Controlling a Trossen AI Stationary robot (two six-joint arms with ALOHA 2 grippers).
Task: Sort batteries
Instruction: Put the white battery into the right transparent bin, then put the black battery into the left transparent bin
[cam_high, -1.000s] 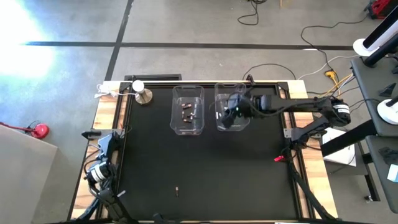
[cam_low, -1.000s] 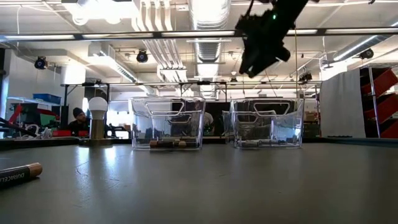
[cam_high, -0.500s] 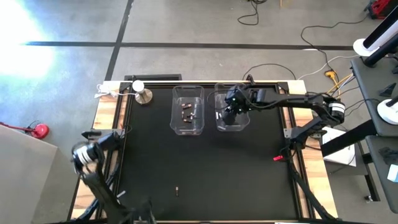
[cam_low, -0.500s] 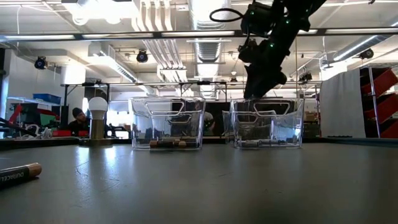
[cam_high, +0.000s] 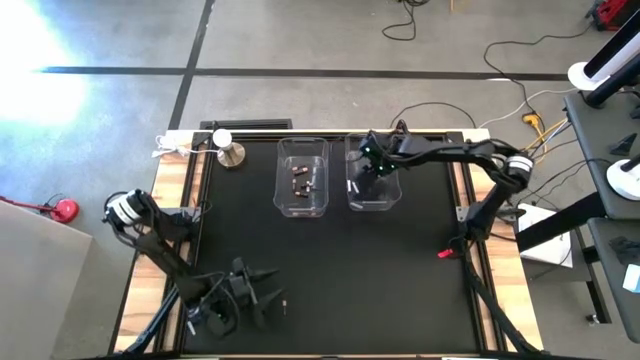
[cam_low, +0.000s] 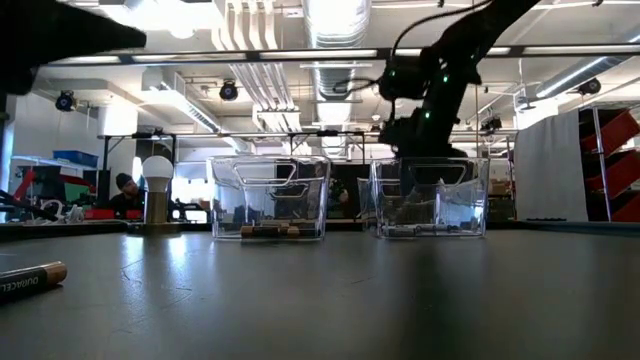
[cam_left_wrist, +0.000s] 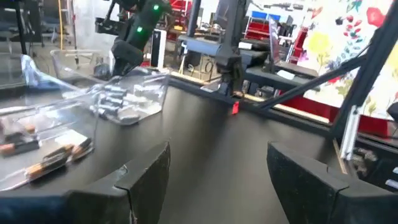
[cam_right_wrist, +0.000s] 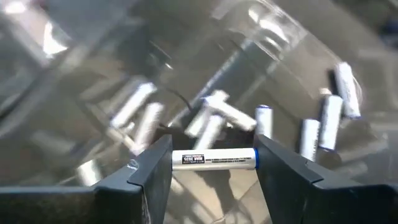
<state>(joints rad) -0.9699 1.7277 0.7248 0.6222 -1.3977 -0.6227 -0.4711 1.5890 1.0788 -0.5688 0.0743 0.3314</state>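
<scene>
Two clear plastic bins stand side by side at the far end of a black table mat; the left bin (cam_high: 302, 176) holds a few dark, copper-tipped batteries (cam_high: 300, 178) lying on its floor, while the right bin (cam_high: 372, 180) holds a heap of white cells (cam_left_wrist: 118, 106), smooth little cylinders strewn at all angles. The right gripper (cam_right_wrist: 213, 163) reaches down into the right bin from above, its two dark fingers pinching a white battery (cam_right_wrist: 214, 158) crosswise by its ends, a small dark label showing on the casing; more white cells lie loose below it against the bin's glossy, reflective wall. The left gripper (cam_left_wrist: 217, 174) hovers over the near left part of the mat, its blunt, matt black fingers spread apart with nothing between them. One dark battery with a copper end (cam_low: 28, 281) lies alone on the mat near the front edge, well apart from both bins. A round silver knob-like object (cam_high: 231, 153) with a white globe on top stands at the far left corner, just beside the wooden table border (cam_high: 168, 185).
</scene>
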